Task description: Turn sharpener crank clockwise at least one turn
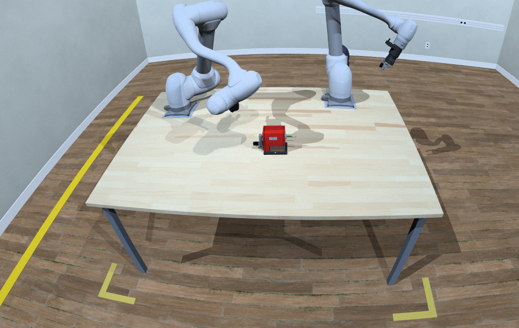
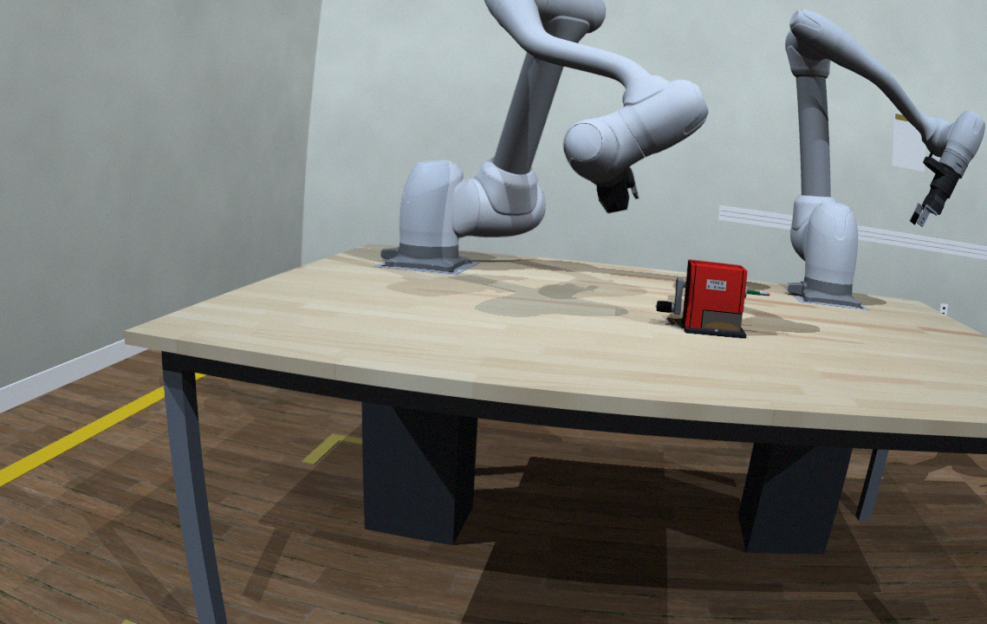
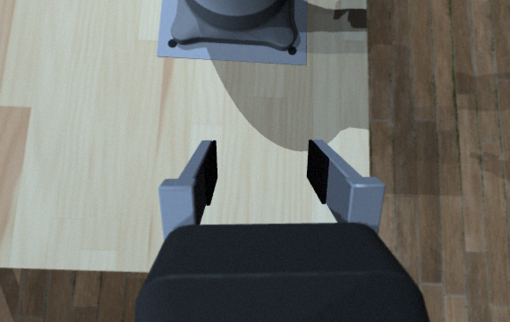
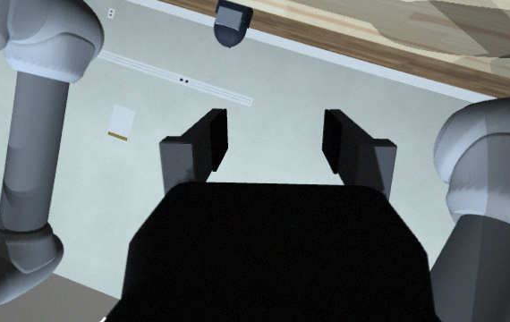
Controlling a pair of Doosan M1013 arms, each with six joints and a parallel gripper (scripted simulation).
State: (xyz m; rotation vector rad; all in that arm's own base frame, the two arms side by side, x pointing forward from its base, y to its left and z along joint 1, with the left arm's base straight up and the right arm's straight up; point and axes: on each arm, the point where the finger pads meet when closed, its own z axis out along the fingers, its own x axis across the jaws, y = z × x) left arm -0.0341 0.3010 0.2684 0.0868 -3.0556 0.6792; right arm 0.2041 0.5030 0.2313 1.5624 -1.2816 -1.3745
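Note:
A red sharpener stands upright on the table. Its crank has a grey arm and a black knob, which sticks out at the picture's left side, low. A green pencil sticks out of the opposite side. My left gripper is open and empty, far to the picture's right of the sharpener. My right gripper is open and empty, raised behind the sharpener on the crank's side; its fingers are mostly hidden in the top and exterior views. Neither gripper touches the sharpener.
The left arm's base stands at the table's back right in the top and exterior views, and the right arm's base at its back left. The right arm's wrist overhangs the table. The left wrist view shows a base plate and table edges.

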